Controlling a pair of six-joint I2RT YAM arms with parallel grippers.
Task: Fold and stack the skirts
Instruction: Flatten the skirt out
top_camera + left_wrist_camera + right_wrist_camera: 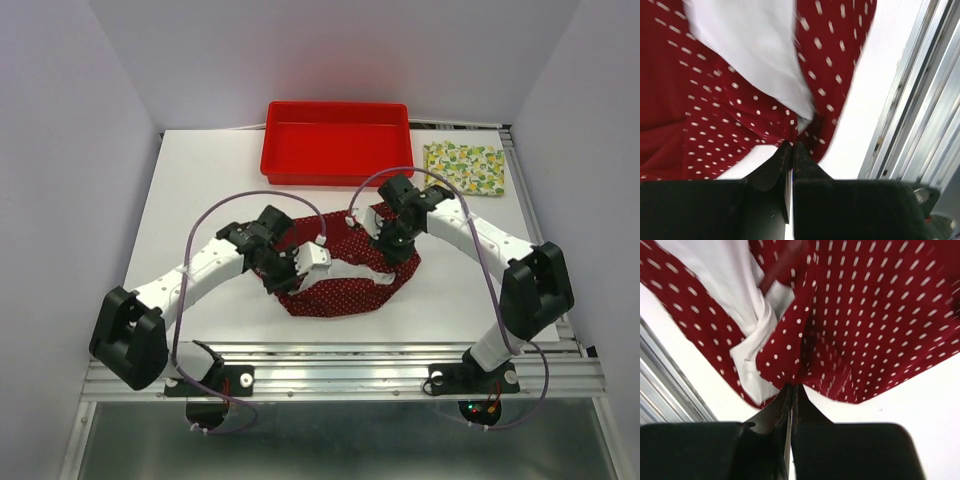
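Observation:
The dark red skirt point(345, 285) with tiny white dots lies bunched at the middle of the table, its white lining point(345, 266) showing. My left gripper point(300, 262) pinches its left edge; in the left wrist view the jaws point(791, 145) are shut on a fold of the dotted cloth point(715, 115). My right gripper point(386, 246) holds the right side, and in the right wrist view point(792, 386) it is shut on the cloth's hem point(865, 330). The cream skirt with lemons point(463, 168) lies folded flat at the back right, away from both grippers.
A red plastic tray point(335, 168) stands at the back centre, just beyond the dark red skirt. Metal rails point(340, 362) run along the table's near edge, close to the left gripper in its wrist view point(920, 100). Grey walls enclose the left, right and back.

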